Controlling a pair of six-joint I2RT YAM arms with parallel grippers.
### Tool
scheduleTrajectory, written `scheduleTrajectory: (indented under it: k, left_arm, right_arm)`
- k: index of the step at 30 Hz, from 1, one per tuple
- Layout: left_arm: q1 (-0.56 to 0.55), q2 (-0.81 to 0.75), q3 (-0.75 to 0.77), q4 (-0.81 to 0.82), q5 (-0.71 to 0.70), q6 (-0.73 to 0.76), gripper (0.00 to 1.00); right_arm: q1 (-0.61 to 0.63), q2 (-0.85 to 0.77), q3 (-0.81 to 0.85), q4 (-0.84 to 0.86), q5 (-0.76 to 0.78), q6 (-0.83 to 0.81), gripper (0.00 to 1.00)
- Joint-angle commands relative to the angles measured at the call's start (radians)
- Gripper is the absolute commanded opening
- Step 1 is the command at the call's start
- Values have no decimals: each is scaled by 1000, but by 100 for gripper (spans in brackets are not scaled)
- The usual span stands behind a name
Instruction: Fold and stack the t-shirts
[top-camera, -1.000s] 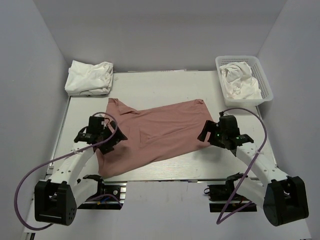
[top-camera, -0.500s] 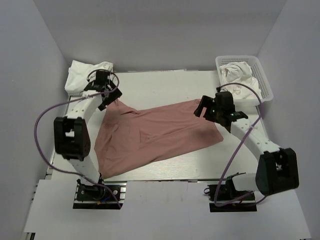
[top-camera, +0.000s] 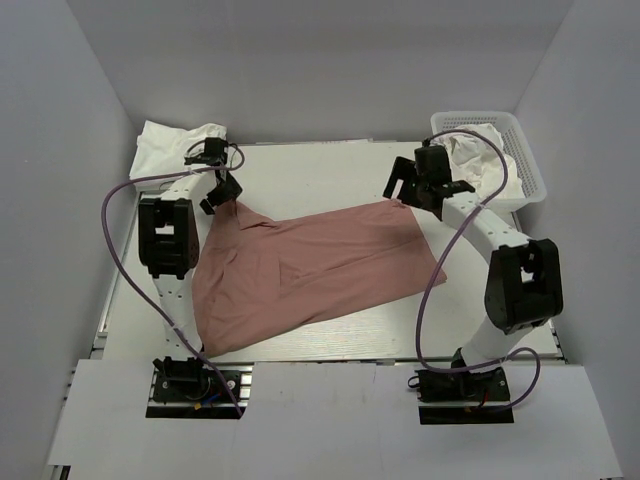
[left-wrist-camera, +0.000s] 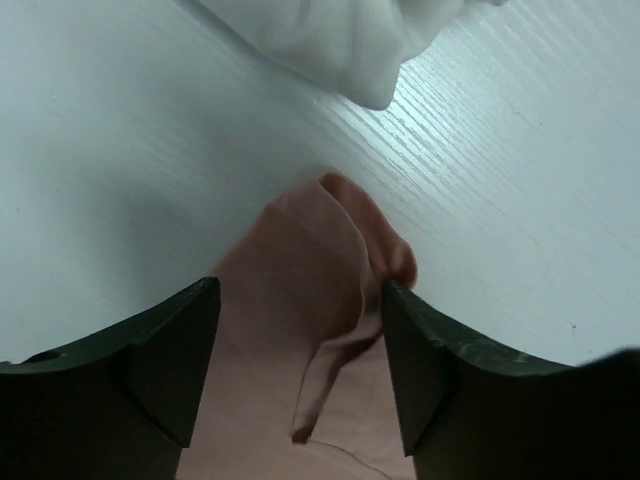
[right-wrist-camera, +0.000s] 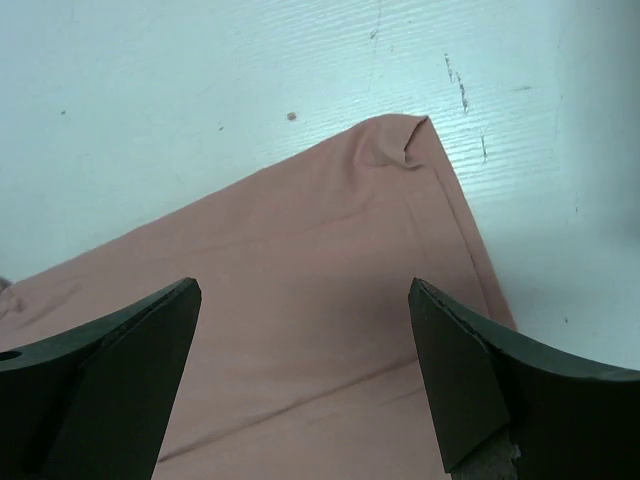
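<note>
A dusty-pink t-shirt (top-camera: 310, 265) lies spread at a slant on the table, plain side up. My left gripper (top-camera: 222, 196) hangs open over its far left corner, where the cloth bunches into a small fold (left-wrist-camera: 345, 235). My right gripper (top-camera: 404, 190) hangs open over the far right corner (right-wrist-camera: 405, 135); the cloth lies flat between its jaws. A crumpled white t-shirt (top-camera: 178, 155) lies at the table's far left, and its edge shows in the left wrist view (left-wrist-camera: 340, 40). More white t-shirts (top-camera: 478, 160) fill the basket.
A white plastic basket (top-camera: 525, 165) stands at the far right corner. Grey walls close in the table on three sides. The white table (top-camera: 320, 170) shows bare between the two arms at the back.
Both arms have reached from the near edge to the far side. The left gripper went to the shirt's far left corner, the right gripper to its far right corner. The shirt stayed where it was.
</note>
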Motion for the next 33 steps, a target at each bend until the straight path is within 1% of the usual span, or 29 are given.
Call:
scheduleTrajectory:
  k: [1,4,5,6,7,8,10,11,14,16,22,25,27,30,31,32,33]
  left_arm:
    - [10,-9,60,24,9,14,74]
    - [19,27,92,33,50,23,64]
    - [19,41,106,33,59,23,58]
    - [19,50,106,44,73,34,54]
    - [19,66,119,44,73,34,44]
    - [19,66,132,44,84,43,37]
    - [29,93,142,44,95,52,19]
    - [29,93,142,44,112,53,0]
    - [29,80,113,50,121,53,0]
    - [29,58,70,77,132,53,0]
    - [29,-54,-57,156,142,65,0]
    - [29,-107,-107,165,142,65,0]
    - [29,-132,-140,165,155,65,0]
    - [29,-176,-177,175,178,65,0]
    - [29,-190,-191,176,191,65,0]
    - [29,-206,-222,185,191,65,0]
    - [19,-239,-239,185,202,65,0]
  right_arm:
    - [9,103,104,30,59,6,90]
    - [12,209,209,-7,99,-14,90]
    - [12,296,298,-15,125,-34,90]
    - [9,327,332,-50,130,-38,90]
    - [8,387,425,-62,129,-52,90]
    - [7,439,459,-93,130,-54,90]
    - [6,490,513,-150,156,-55,90]
    - [4,543,573,-174,159,-54,90]
    - [4,578,608,-216,191,-46,90]
    - [3,575,590,-217,223,-35,90]
    - [1,601,555,-225,215,-8,88]
    - [-2,627,564,-225,213,5,88]
    - [-2,647,582,-219,205,6,84]
    - [-2,660,589,-214,208,11,73]
    - [0,659,584,-208,210,18,68]
    - [-2,661,579,-199,213,17,58]
    - [-3,661,576,-194,224,18,51]
